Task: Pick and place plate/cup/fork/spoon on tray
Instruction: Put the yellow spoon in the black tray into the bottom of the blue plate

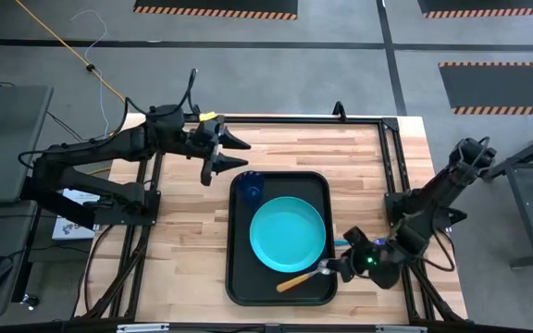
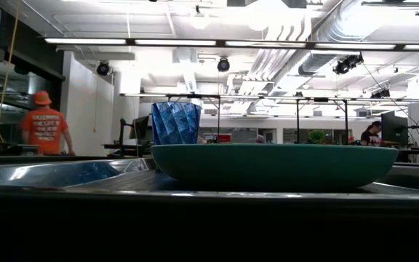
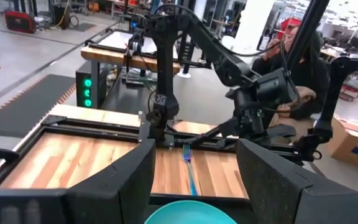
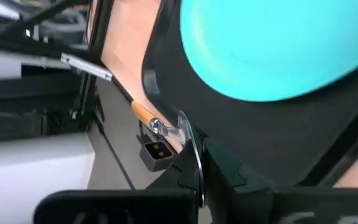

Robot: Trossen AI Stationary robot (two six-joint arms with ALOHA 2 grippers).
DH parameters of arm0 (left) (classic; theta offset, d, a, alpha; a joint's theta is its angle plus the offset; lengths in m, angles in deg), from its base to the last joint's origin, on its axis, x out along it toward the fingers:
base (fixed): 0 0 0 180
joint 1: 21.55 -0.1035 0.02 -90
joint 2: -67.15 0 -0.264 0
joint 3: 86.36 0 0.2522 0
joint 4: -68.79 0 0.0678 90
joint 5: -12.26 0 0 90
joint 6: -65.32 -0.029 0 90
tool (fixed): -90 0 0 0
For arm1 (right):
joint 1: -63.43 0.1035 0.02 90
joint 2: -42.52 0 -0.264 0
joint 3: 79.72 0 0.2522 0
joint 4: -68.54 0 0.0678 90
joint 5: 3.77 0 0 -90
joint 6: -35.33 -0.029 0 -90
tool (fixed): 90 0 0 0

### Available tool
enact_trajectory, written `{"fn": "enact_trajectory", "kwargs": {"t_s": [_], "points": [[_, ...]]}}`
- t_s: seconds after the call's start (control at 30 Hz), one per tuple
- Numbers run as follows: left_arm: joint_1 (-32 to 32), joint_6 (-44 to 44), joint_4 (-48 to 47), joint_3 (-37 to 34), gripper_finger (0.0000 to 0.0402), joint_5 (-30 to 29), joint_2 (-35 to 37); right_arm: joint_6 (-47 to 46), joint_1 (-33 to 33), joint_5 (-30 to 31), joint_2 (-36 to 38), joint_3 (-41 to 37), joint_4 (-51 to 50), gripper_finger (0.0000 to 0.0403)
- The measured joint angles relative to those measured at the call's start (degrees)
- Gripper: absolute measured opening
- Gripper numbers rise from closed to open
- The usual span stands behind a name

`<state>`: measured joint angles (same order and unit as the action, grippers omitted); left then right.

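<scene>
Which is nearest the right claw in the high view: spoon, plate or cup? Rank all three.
From the right claw:
1. Spoon, at the claw, on the tray's near-right corner.
2. Plate, mid-tray.
3. Cup, far-left tray corner.

You have 2 dark, matte-black jointed arms. The left gripper [image 1: 222, 153] carries a yellow tag; the right gripper [image 1: 333, 269] shows green indicator lights.

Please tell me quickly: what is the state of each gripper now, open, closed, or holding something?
Left gripper: open, empty, above the table just beyond the tray.
Right gripper: closed on the spoon, at the tray's near right edge beside the plate.
</scene>
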<state>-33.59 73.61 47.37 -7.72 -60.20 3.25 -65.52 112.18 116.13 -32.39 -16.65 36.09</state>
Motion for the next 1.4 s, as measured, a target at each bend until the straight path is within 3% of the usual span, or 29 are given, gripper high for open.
{"fn": "enact_trajectory", "kwargs": {"t_s": [0.3,0.57,0.7,1.0,1.4], "points": [[-0.75,1.20,0.46,0.00,0.0215,0.02,0.00,-6.72,2.80,6.04,-2.74,-1.76,3.02,0.0000],[-0.73,1.83,0.65,0.00,0.0215,0.04,0.15,-5.92,2.80,8.04,-14.10,-1.76,24.34,0.0000],[-0.72,2.07,1.29,0.00,0.0215,0.02,0.15,-9.78,2.25,11.64,-20.22,-1.52,29.28,0.0000],[-0.71,2.54,1.44,0.00,0.0215,0.02,0.15,-19.86,1.69,9.85,-28.71,4.13,23.65,0.0000],[-0.73,2.56,1.56,0.00,0.0215,-0.09,0.15,-20.42,-4.58,-0.77,-29.66,6.70,14.62,0.0000]]}}
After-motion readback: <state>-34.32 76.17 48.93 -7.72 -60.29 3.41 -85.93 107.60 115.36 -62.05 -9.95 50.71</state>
